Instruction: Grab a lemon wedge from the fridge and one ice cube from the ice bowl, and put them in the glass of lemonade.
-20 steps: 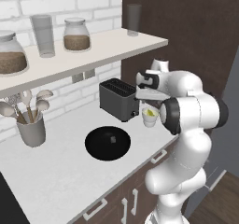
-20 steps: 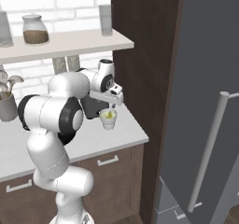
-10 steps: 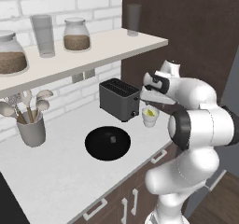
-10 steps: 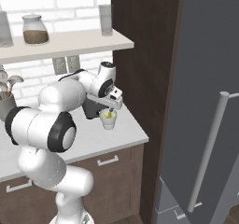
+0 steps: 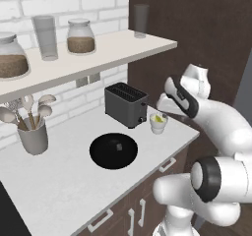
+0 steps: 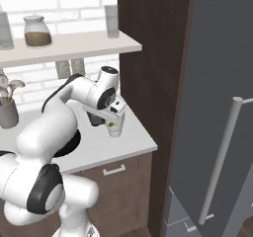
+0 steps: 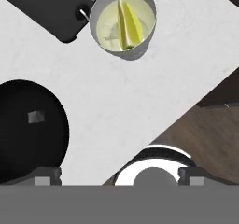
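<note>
Yellow lemon wedge [image 7: 128, 24] sits in the cup [image 7: 123, 22] by the counter's right edge, so the empty, wide-open gripper [image 7: 119, 175] should move across to the bowl's [image 7: 28, 129] ice cube [image 7: 36, 117].

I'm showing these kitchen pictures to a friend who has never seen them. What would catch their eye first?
Probably the big white robot arm bent over the counter, its open gripper above the small cup. In the hand view a bright yellow lemon wedge sits in the cup's pale drink. Next, the wide black bowl in front of the dark toaster, with one small ice cube in it.
</note>
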Available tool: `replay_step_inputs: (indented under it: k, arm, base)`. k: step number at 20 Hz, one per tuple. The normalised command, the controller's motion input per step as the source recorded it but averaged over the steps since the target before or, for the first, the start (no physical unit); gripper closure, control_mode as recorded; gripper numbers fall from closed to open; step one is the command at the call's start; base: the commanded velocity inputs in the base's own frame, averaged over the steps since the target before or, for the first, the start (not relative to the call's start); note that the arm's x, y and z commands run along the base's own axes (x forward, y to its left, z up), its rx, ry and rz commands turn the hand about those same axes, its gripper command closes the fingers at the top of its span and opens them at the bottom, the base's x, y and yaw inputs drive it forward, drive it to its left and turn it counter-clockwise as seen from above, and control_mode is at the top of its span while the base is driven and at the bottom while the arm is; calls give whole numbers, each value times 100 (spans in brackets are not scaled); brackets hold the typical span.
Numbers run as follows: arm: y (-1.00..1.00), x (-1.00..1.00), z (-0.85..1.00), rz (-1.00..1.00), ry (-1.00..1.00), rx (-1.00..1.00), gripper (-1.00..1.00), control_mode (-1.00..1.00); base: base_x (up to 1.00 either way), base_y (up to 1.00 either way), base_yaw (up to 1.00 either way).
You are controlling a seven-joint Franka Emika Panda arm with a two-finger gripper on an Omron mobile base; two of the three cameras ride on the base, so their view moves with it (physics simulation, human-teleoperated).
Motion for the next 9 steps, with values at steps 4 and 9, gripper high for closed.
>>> replay_step_inputs:
  k: [4, 9]
  arm:
    - [0, -86, 71, 0, 19, -2, -100, -100]
    - [0, -86, 38, 2, 9, 0, -100, -100]
  base:
    - [0, 0, 0]
    - [0, 0, 0]
